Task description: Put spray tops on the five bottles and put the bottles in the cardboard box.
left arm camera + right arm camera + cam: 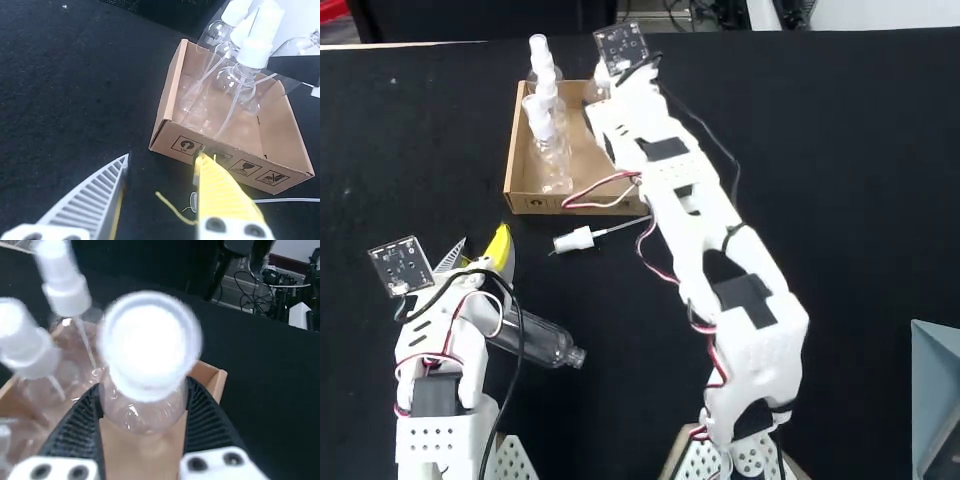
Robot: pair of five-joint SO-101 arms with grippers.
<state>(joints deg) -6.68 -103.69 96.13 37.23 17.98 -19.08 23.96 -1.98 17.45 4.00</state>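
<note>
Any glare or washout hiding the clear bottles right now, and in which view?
High view: the loose bottle by the left arm shows mainly as glints on the black table. Left wrist view: the white spray tops in the cardboard box wash out against the bright background. Right wrist view: the spray top of the held bottle in the right gripper glares white, without detail.

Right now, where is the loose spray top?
In the high view the spray top lies on the table just outside the cardboard box, between it and the capless bottle lying by the left arm.
</note>
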